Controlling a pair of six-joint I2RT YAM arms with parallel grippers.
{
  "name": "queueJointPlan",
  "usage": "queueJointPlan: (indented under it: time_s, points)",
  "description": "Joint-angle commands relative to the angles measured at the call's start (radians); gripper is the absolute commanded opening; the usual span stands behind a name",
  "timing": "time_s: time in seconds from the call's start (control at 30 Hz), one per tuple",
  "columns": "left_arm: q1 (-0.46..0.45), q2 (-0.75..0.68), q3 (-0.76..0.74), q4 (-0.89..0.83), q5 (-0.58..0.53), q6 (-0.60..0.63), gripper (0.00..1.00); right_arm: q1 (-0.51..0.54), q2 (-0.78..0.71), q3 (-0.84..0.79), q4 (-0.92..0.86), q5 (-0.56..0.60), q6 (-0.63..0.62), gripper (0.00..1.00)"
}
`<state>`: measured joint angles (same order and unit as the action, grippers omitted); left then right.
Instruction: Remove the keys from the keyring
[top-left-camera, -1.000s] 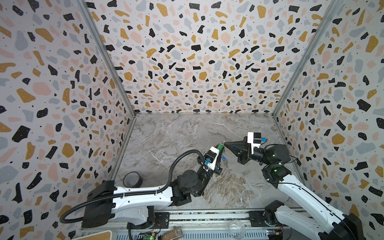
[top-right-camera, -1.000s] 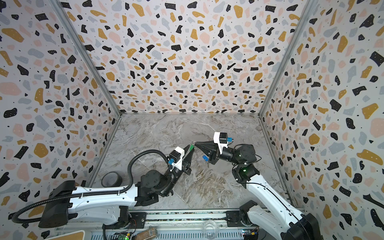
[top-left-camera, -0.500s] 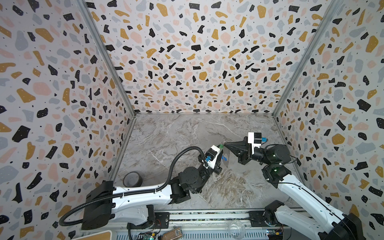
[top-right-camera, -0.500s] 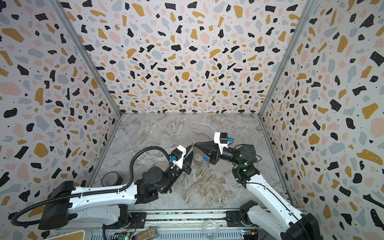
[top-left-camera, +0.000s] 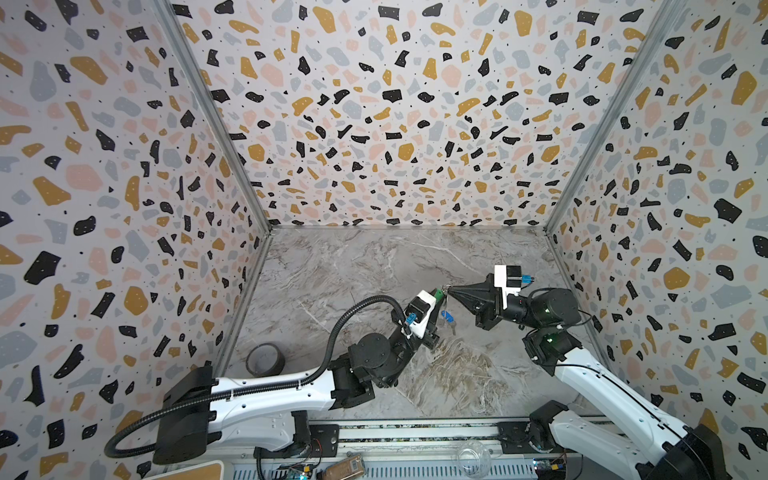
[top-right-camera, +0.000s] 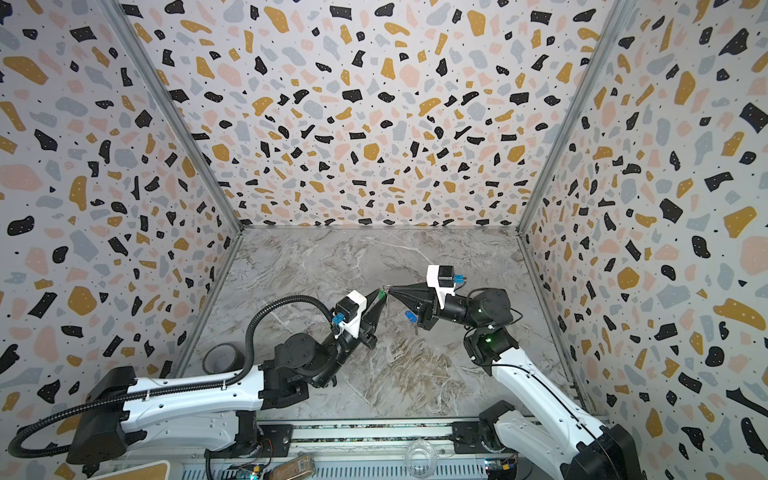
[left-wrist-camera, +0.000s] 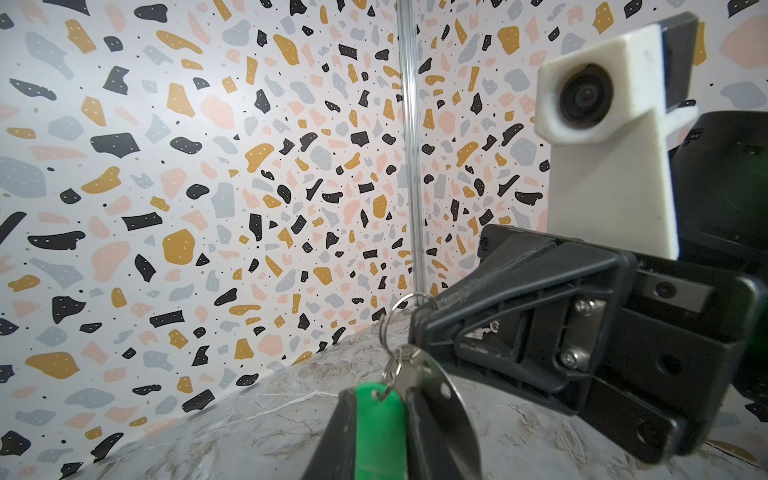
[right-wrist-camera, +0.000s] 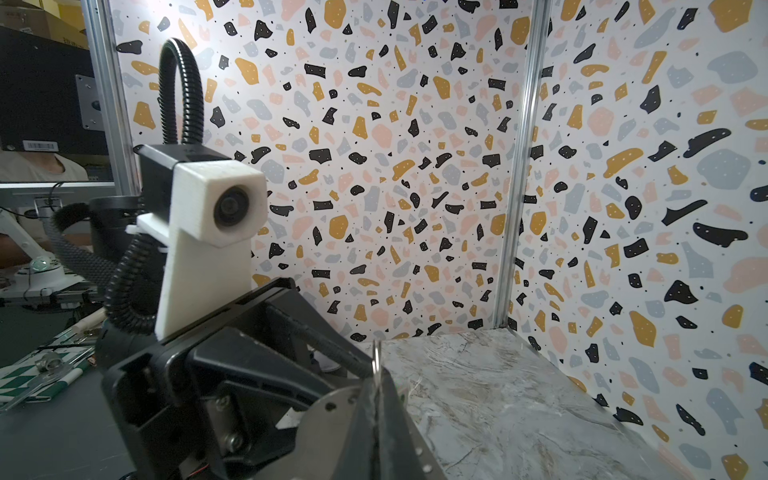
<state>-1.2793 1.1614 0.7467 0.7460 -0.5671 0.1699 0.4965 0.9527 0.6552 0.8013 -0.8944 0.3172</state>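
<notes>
My left gripper (top-left-camera: 439, 294) (top-right-camera: 380, 294) (left-wrist-camera: 379, 401) is shut on the green oblong tag (left-wrist-camera: 380, 428) of one of the keys, held above the marble floor. Its tip meets the tip of my right gripper (top-left-camera: 446, 288) (top-right-camera: 388, 289) (right-wrist-camera: 376, 384). The right gripper is shut on a small metal ring (left-wrist-camera: 395, 313) (right-wrist-camera: 376, 357) of the keyring. The keyring's flat metal piece (left-wrist-camera: 442, 399) (top-right-camera: 386, 312) hangs beside the green tag. The blue tag (top-left-camera: 446, 316) (top-right-camera: 410, 317) dangles under the right gripper, with its dark key (top-left-camera: 452, 330) below it. The green tag's key is hidden.
A dark tape roll (top-left-camera: 265, 360) (top-right-camera: 222, 358) lies near the left wall on the marble floor (top-left-camera: 374, 266). A clear glass jar (top-left-camera: 473, 457) sits on the front rail. Patterned walls close in the left, back and right sides.
The left wrist has shifted slightly beside the right gripper's tip. Both grippers keep their holds and the blue tag still hangs below.
</notes>
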Motion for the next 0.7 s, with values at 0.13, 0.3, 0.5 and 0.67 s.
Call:
queueJointPlan:
  time_s: [0.13,0.3,0.5,0.67]
  points:
    - [0.001,-0.005,0.025,0.013,0.021,0.018,0.23,-0.003,-0.005,0.002,0.044,-0.012,0.017,0.00]
    - [0.001,-0.009,0.028,0.014,0.021,0.020,0.20,-0.004,-0.005,0.001,0.043,-0.014,0.018,0.00]
    - [0.001,-0.019,0.031,0.022,0.024,0.020,0.18,-0.004,-0.006,-0.002,0.039,-0.015,0.015,0.00]
    - [0.001,-0.020,0.035,0.022,0.027,0.021,0.29,-0.003,-0.006,-0.003,0.040,-0.015,0.016,0.00]
